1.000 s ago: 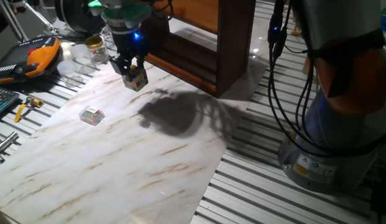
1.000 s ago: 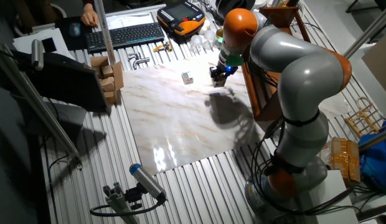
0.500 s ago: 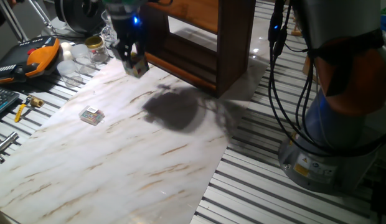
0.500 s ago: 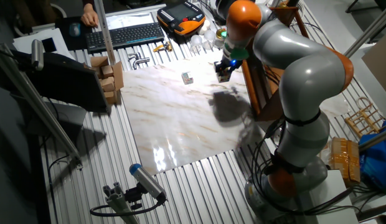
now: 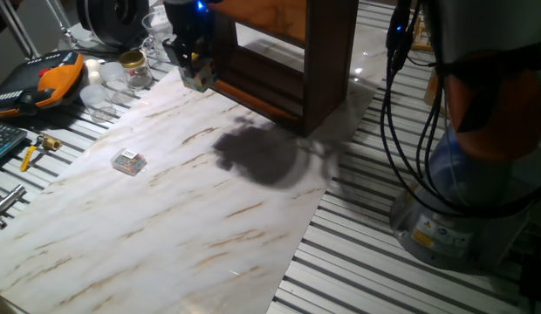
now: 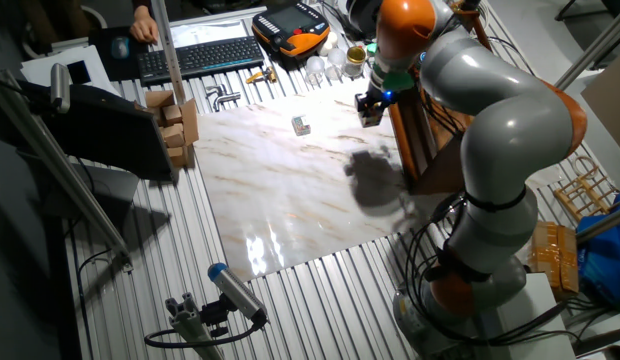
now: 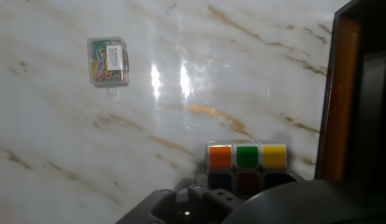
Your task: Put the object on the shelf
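hand view: cube [image 7: 247, 156] just beside shelf [image 7: 343, 93] edge

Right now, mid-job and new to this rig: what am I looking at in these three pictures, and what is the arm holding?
The machine is one grey and orange robot arm with a two-finger gripper at its end. Two pictures come from fixed cameras looking at the table from different sides. The third comes from a camera on the hand, looking down along the fingers.

The gripper is shut on a small puzzle cube with coloured squares, held above a marble-patterned board, right beside the dark wooden shelf.

On the board lies a small clear box of coloured bits. Past the board's edge sit a jar, tools, and a keyboard.
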Robot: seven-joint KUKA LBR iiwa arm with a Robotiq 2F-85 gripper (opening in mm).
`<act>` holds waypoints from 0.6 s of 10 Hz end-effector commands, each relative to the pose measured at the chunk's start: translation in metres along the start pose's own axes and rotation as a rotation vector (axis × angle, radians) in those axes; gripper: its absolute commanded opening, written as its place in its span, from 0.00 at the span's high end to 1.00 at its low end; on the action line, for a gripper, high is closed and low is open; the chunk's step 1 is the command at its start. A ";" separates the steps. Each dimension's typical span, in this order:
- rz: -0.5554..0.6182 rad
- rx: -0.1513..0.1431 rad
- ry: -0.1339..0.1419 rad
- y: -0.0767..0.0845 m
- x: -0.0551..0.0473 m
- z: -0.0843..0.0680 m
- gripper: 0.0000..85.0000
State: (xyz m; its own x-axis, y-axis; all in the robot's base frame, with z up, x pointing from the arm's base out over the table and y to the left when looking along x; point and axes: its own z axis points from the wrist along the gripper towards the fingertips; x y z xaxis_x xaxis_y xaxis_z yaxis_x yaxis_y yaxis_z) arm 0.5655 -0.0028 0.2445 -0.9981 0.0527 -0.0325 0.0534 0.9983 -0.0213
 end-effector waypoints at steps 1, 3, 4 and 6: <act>-0.005 -0.001 0.003 -0.002 0.001 -0.002 1.00; -0.009 -0.001 0.005 -0.007 0.006 -0.009 1.00; -0.012 -0.006 0.008 -0.010 0.008 -0.011 1.00; 0.004 -0.003 -0.003 -0.011 0.008 -0.012 1.00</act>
State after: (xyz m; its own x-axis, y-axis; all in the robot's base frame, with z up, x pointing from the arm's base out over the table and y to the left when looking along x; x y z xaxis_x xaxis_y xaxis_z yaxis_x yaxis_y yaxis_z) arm 0.5570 -0.0128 0.2565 -0.9975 0.0603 -0.0360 0.0609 0.9980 -0.0173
